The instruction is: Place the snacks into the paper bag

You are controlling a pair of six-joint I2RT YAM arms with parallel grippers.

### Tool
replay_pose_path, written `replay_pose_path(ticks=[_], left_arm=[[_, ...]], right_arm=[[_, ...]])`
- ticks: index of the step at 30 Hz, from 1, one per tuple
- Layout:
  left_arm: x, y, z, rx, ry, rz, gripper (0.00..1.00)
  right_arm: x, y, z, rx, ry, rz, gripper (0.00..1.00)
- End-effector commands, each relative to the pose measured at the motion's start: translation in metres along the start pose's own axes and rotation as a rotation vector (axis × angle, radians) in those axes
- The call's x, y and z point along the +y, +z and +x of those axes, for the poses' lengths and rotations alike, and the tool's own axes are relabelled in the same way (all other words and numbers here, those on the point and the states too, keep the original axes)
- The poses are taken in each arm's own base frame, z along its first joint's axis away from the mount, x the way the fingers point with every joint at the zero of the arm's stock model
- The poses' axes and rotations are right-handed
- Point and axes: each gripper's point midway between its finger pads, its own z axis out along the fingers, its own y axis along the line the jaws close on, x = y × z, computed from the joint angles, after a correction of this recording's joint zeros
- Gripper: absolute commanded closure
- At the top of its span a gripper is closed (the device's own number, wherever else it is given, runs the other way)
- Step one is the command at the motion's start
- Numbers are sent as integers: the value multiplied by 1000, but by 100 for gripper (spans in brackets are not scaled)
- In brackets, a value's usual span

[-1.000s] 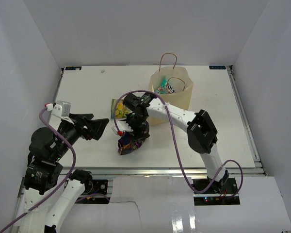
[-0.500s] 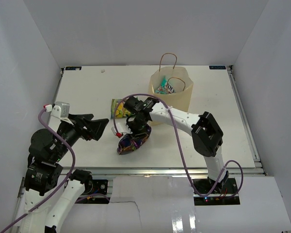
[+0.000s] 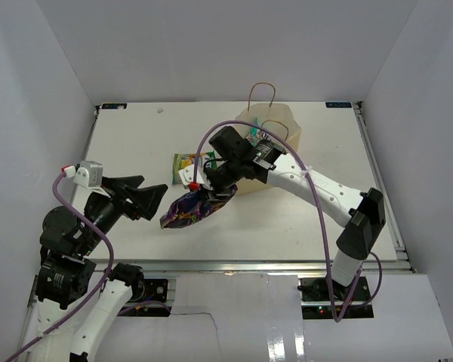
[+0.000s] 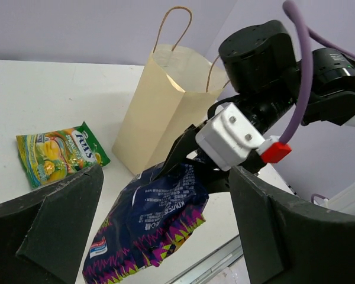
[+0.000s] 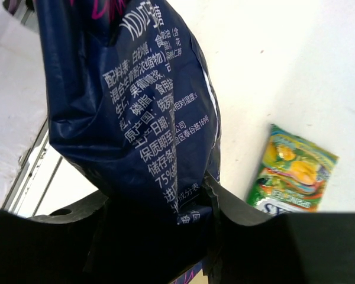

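Note:
My right gripper (image 3: 210, 192) is shut on the top edge of the dark blue bag (image 3: 185, 210), which hangs in the air above the table; the bag also shows in the right wrist view (image 5: 136, 106) and the left wrist view (image 4: 148, 225). The tan paper bag (image 3: 275, 154) stands upright behind it, with packets inside (image 3: 255, 136); it also shows in the left wrist view (image 4: 163, 112). A green-yellow pack (image 3: 192, 163) lies flat on the table left of the paper bag. My left gripper (image 3: 151, 197) is open and empty, just left of the hanging bag.
White walls enclose the table on three sides. The table's metal front rail (image 3: 249, 265) runs below the hanging bag. The green-yellow pack also shows in the left wrist view (image 4: 59, 151) and the right wrist view (image 5: 293, 171).
My right gripper has lifted the dark blue bag off the table and swung it up and left. The right arm has stretched out. The left arm has barely moved.

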Motion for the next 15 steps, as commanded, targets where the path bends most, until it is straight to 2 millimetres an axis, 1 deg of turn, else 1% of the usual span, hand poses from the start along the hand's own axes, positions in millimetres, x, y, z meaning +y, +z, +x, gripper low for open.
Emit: replay_pose_path(ticks=[1, 2, 3, 5, 6, 8, 9, 11, 12, 13, 14, 15], left_arm=[[-6, 0, -10, -28, 14, 23, 2], [-7, -1, -11, -33, 17, 23, 2], [-7, -1, -14, -41, 19, 23, 2], [-10, -3, -18, -57, 24, 31, 2], [-11, -4, -20, -63, 26, 35, 2], [-15, -5, -26, -87, 31, 51, 2], [-19, -7, -30, -105, 36, 68, 2], [-24, -8, -37, -124, 41, 85, 2], [-26, -8, -40, -133, 43, 91, 2], [-30, -10, -45, -150, 49, 102, 2], [-30, -9, -47, -152, 52, 105, 2], [-31, -8, -48, -152, 54, 108, 2]], right_arm=[[-31, -39, -69, -174, -134, 175, 92], [-36, -46, -76, -185, -134, 199, 92], [-44, -61, -93, -213, -160, 239, 92], [-57, -81, -110, -245, -169, 298, 92], [-68, -100, -125, -271, -195, 351, 92], [-80, -120, -139, -295, -198, 409, 92], [-92, -140, -149, -313, -218, 470, 92], [-104, -158, -155, -332, -213, 524, 92], [-113, -180, -161, -345, -226, 579, 92], [-119, -192, -165, -358, -235, 610, 92], [-123, -202, -167, -365, -237, 636, 92], [-131, -217, -162, -363, -224, 675, 92]])
